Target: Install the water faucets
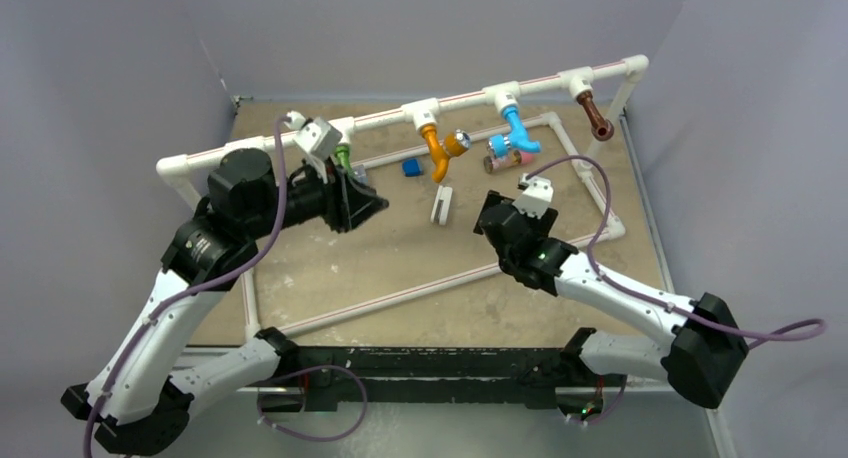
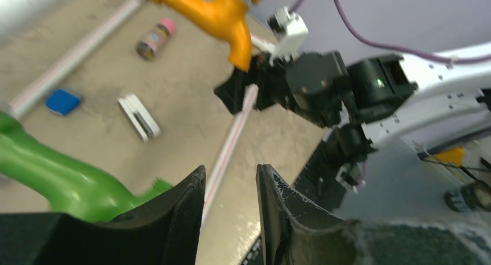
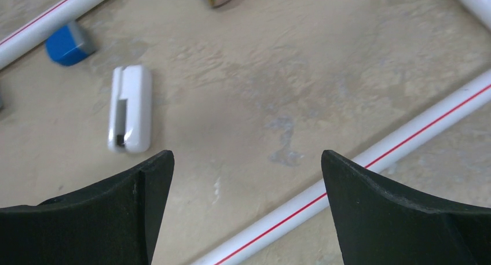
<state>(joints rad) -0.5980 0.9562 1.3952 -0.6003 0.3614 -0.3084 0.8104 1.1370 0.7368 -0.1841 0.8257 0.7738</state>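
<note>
In the top view a white pipe rail (image 1: pixel 470 100) runs across the upper part of the frame. Four taps hang from its fittings: the green faucet (image 1: pixel 343 158) at the left, then the orange faucet (image 1: pixel 436 150), the blue faucet (image 1: pixel 517 130), and the brown faucet (image 1: pixel 596 118) at the upper right. The left arm's camera partly hides the green one's joint with the rail.

We see the left tool (image 2: pixel 231 172) just below and to the right of the green faucet in the top view. In the left wrist view its jaws stand a little apart with nothing between them. The green faucet fills the lower left of that frame, its spout end just beside the outer face of the left finger. We cannot tell whether they touch. The orange faucet hangs at the top centre of that view, well apart from the tool.

The right tool (image 3: pixel 248 155) is spread wide and holds nothing. It sits over the bare counter (image 3: pixel 278 74), well apart from every faucet. In the right wrist view a white clip (image 3: pixel 130 109) lies at the upper left, a blue cube (image 3: pixel 68 43) lies beyond it, and a red-striped pipe (image 3: pixel 359 166) crosses the lower right.
</note>
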